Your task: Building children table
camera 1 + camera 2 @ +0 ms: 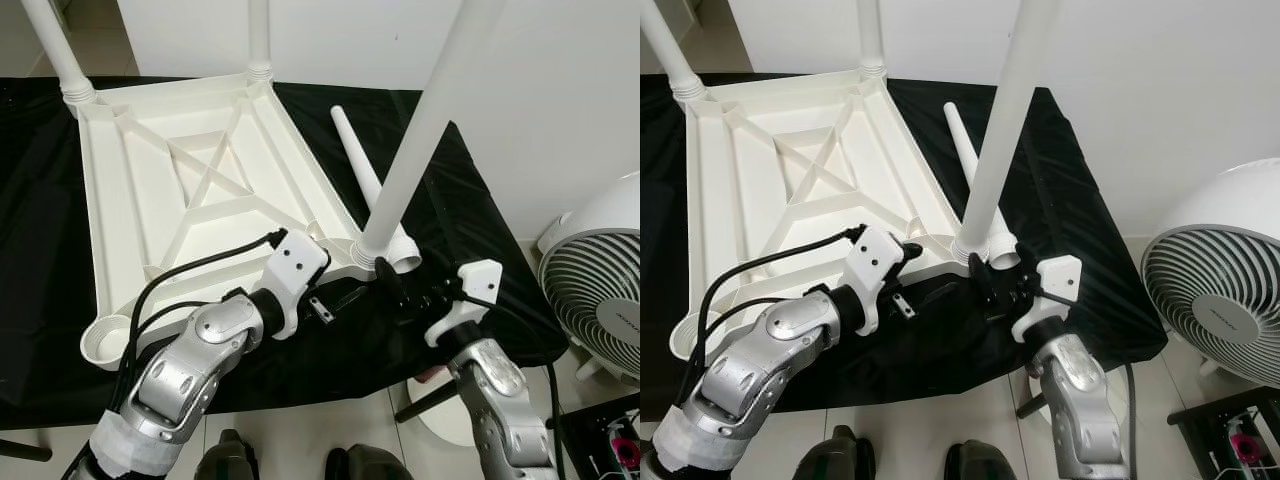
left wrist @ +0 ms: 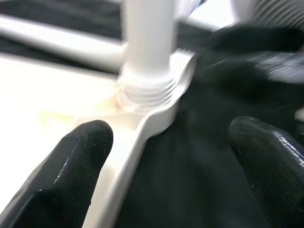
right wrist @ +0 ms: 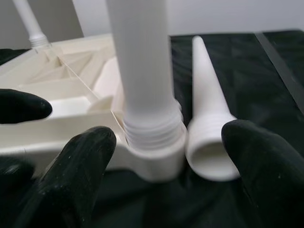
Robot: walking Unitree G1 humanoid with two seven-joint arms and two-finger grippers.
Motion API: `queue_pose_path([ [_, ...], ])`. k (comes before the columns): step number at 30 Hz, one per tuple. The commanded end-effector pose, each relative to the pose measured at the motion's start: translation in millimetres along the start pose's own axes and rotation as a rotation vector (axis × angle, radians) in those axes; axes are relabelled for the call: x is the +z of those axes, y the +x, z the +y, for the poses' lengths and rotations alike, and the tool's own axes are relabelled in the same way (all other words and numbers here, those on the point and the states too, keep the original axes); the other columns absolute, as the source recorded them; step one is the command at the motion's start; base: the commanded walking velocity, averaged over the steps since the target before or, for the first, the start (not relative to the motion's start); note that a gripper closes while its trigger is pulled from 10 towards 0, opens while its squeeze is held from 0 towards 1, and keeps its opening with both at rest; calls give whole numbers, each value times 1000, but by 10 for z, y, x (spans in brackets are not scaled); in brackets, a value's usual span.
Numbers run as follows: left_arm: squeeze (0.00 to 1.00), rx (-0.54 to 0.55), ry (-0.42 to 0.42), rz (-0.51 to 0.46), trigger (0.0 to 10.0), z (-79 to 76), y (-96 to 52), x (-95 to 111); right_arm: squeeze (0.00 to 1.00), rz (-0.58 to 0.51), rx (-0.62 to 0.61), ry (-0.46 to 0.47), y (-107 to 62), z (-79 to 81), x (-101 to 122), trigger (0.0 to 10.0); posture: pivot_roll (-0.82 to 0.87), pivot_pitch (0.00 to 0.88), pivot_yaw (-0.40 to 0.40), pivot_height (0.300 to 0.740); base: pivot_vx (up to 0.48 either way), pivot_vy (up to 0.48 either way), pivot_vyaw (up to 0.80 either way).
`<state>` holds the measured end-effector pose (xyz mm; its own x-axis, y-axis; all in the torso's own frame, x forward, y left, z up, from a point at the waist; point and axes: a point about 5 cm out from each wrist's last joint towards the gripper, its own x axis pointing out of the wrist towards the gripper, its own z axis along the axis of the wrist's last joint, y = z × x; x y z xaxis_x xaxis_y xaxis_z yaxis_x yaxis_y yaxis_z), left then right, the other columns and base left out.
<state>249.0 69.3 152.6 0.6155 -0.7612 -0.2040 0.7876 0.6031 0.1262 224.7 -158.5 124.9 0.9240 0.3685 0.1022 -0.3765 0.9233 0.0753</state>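
Standing upright in the near right corner socket of the upturned white table, a leg rises between both arms. The right gripper spreads wide around its threaded base; the left gripper, also wide, straddles the table's rim. The right wrist view shows a loose leg lying on black cloth.

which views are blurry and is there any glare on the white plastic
Left wrist view: soft and smeared throughout, the screwed-in leg and black cloth lacking crisp edges. Right wrist view: sharper, the leg's threads readable, its near fingers slightly out of focus. Left eye view: sharp and evenly lit; the upturned tabletop looks bright without harsh glare, and the leg bows from lens distortion.
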Motion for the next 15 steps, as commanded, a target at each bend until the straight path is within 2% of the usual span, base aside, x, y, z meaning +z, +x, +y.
queue_pose_path([
  [1,0,87,8,49,10000,79,6,-94,0,4,-2,4,-60,-52,21,10000,-45,63,-29,740,0,0,0],
  [4,0,136,1,100,10000,148,16,-173,0,8,0,12,-115,-79,27,10000,-47,64,-26,740,0,0,0],
  [8,0,205,-8,181,10000,243,22,-298,0,-8,14,74,-144,-75,64,10000,-56,73,-13,740,0,0,0],
  [15,0,259,-19,223,10000,326,10,-362,0,-12,5,58,-126,-101,84,10000,-56,74,-9,740,0,0,0],
])
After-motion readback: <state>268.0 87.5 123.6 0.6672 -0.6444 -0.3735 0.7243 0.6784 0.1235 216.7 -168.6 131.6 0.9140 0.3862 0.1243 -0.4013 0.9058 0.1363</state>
